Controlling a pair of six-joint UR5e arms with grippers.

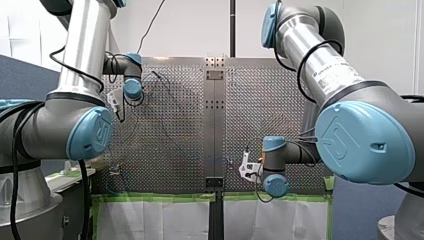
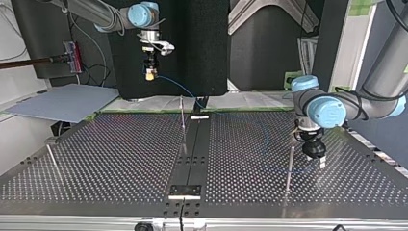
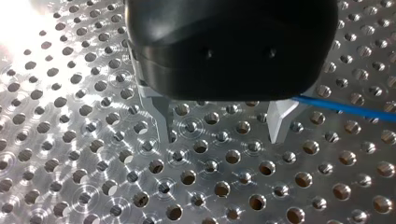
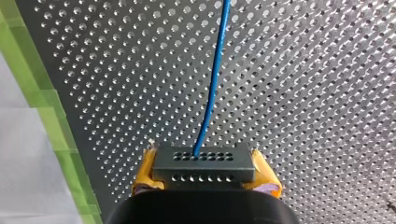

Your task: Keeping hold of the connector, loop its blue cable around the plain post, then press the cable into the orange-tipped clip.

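My right arm comes in from the upper left of the top view, wrist turned straight down, with my right gripper (image 2: 150, 74) hanging high above the far edge of the perforated table (image 2: 120, 159). The right wrist view shows its yellow pads (image 4: 142, 177) clamped on both sides of the dark connector (image 4: 204, 163). The blue cable (image 4: 212, 88) leaves the connector's face and runs straight ahead of the gripper over the plate, with green tape (image 4: 51, 121) along the plate edge beside it. In the top view the cable drops from the connector down and to the right toward the table's middle. Past that it shows only as a faint arc on the right half, so I can't tell its routing there. My left arm enters at the right of the top view, forearm roughly level and wrist bent down. My left gripper (image 2: 318, 162) sits low over the plate, just beside a thin post (image 2: 290, 166), and I can't tell whether they touch. In the left wrist view its metal fingers (image 3: 161, 116) are spread wide with nothing between them, tips close above the holes. The cable passes just outside one finger, not in the gap.
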